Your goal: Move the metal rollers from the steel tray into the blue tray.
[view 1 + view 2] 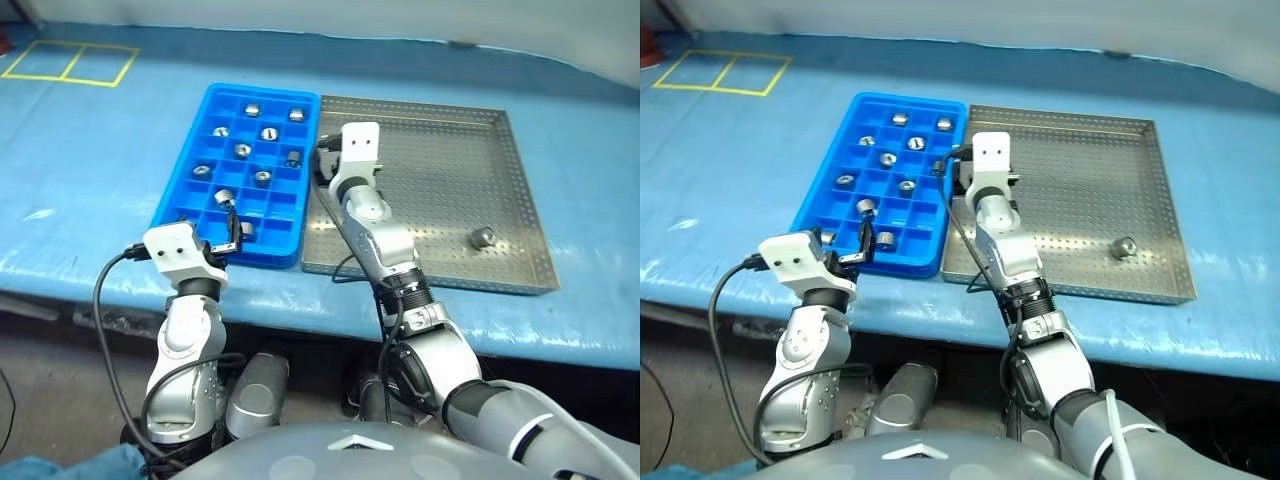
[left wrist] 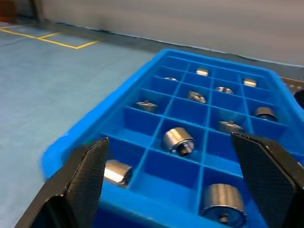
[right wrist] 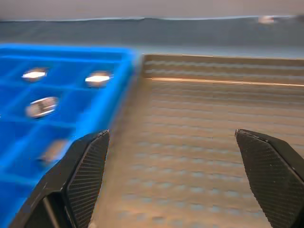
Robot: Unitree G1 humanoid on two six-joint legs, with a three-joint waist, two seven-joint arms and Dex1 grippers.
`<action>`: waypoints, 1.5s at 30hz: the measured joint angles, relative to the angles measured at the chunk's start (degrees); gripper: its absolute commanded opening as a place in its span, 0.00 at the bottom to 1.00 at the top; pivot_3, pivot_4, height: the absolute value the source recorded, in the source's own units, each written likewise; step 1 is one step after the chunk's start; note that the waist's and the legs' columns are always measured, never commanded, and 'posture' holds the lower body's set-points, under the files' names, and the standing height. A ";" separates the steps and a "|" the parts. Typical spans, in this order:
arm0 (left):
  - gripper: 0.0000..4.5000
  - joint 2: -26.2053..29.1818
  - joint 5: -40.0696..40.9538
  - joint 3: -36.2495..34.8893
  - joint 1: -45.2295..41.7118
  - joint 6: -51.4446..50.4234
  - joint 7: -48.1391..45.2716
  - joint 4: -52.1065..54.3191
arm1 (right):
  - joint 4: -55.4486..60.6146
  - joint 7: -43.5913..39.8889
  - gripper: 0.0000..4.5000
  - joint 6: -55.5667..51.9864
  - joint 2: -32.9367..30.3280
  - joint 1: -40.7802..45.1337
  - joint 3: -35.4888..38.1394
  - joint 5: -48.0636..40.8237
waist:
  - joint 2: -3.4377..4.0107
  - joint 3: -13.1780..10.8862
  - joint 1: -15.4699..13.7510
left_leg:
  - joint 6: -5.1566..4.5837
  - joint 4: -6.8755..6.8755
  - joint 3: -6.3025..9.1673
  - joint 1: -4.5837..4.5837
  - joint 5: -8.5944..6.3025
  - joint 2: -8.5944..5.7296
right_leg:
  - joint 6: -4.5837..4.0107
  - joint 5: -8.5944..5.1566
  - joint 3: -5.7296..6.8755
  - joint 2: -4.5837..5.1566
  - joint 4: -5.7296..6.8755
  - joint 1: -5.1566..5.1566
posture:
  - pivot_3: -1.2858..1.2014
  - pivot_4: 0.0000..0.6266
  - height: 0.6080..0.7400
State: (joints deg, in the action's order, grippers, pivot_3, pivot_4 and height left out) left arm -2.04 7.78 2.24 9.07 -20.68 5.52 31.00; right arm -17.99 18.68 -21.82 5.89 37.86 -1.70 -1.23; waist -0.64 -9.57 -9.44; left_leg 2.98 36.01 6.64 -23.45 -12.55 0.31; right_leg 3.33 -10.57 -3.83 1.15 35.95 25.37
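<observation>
The blue tray (image 1: 240, 257) lies left of the steel tray (image 1: 450, 170), their sides touching. Several metal rollers sit in the blue tray's compartments, such as one (image 2: 178, 140) near its front. One roller (image 1: 483, 237) lies alone on the steel tray's perforated floor, toward the front right. My left gripper (image 2: 178, 190) is open and empty, level, just before the blue tray's front edge. My right gripper (image 3: 183, 185) is open and empty, held over the steel tray's left part beside the blue tray (image 3: 61, 95), well left of the lone roller.
Both trays rest on a blue-covered table (image 1: 100, 180) whose front edge runs just below them. Yellow tape squares (image 1: 70, 62) mark the far left corner. A black cable (image 1: 105, 300) loops from my left wrist.
</observation>
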 measured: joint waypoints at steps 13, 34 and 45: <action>1.00 5.51 -2.77 7.13 -4.19 0.96 -8.41 -6.39 | 2.03 18.95 1.00 -5.17 1.96 -3.36 7.40 8.47 | 0.13 0.03 13.20 | -0.11 -0.06 -0.06 0.70 0.00 0.05 | -0.05 0.06 -0.10 -0.01 0.11 -0.60 | 0.52 0.24 1.00; 1.00 8.84 -2.67 9.50 -2.00 1.15 -14.20 -5.05 | 0.85 21.06 0.96 -13.57 2.38 -3.18 14.72 -9.00 | 0.16 0.03 13.23 | -0.23 -0.05 -0.06 0.91 0.04 0.04 | -0.02 0.07 -0.14 -0.01 0.09 -0.81 | 0.55 0.24 1.00; 1.00 8.77 -2.73 9.34 -0.98 1.09 -13.53 -3.93 | 2.25 25.16 0.38 -17.32 2.45 -3.20 11.17 -11.40 | 0.16 0.03 12.45 | -0.24 -0.06 -0.05 0.90 0.04 0.04 | -0.02 0.06 -0.13 -0.01 0.07 -0.81 | 0.57 0.24 1.00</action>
State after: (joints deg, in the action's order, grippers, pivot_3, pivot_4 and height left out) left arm 6.74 5.05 11.57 8.09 -19.59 -8.02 27.07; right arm -15.73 43.83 -39.14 8.34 34.66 9.47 -12.63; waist -0.48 -9.54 3.00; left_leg 2.75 35.95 6.59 -22.56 -12.51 0.35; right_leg 3.31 -10.50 -3.95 1.14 36.02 24.56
